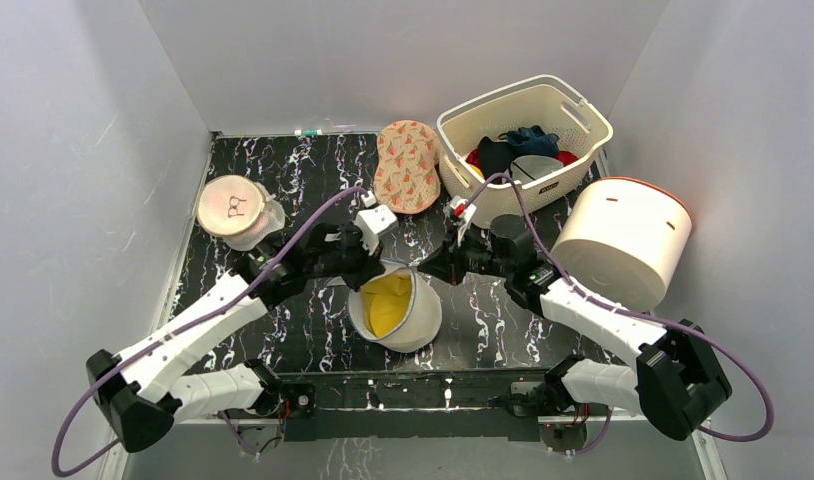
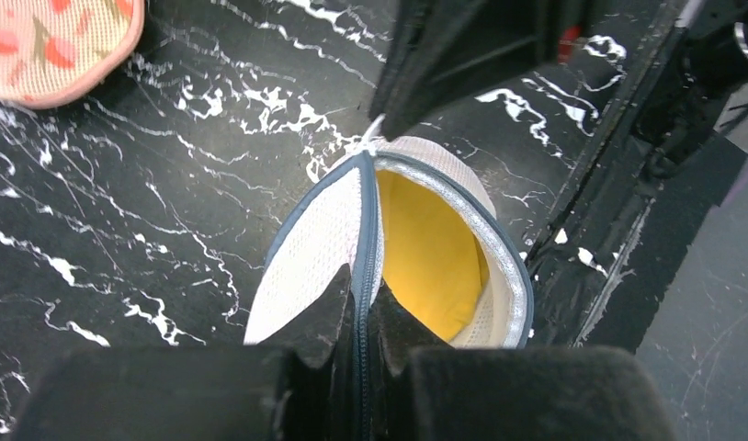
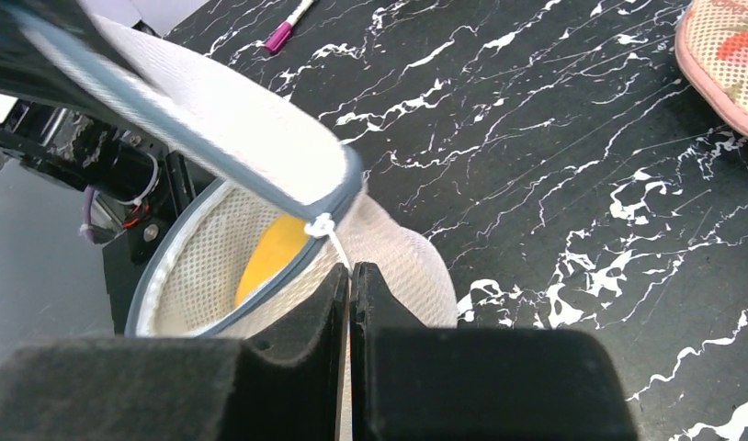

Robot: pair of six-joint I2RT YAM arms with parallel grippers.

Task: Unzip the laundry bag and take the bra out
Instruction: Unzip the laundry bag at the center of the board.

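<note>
The laundry bag (image 1: 418, 322), white mesh with a grey-blue zip rim, lies on its side at the table's middle with its lid (image 2: 306, 257) swung open. A yellow bra (image 2: 425, 257) shows inside the bag, also visible as the bra (image 3: 269, 253) in the right wrist view. My left gripper (image 2: 363, 299) is shut on the lid's zipped edge. My right gripper (image 3: 350, 274) is shut on the white zip pull cord (image 3: 336, 248), at the rim's far side. In the top view the left gripper (image 1: 368, 262) and the right gripper (image 1: 433, 268) flank the bag's top.
A cream slotted basket (image 1: 543, 190) of clothes stands at the back right, with a white drum-shaped container (image 1: 628, 240) in front of it. A round white bag with a bra drawing (image 1: 235, 208) sits at the left. A floral mesh pouch (image 1: 408, 165) lies at the back.
</note>
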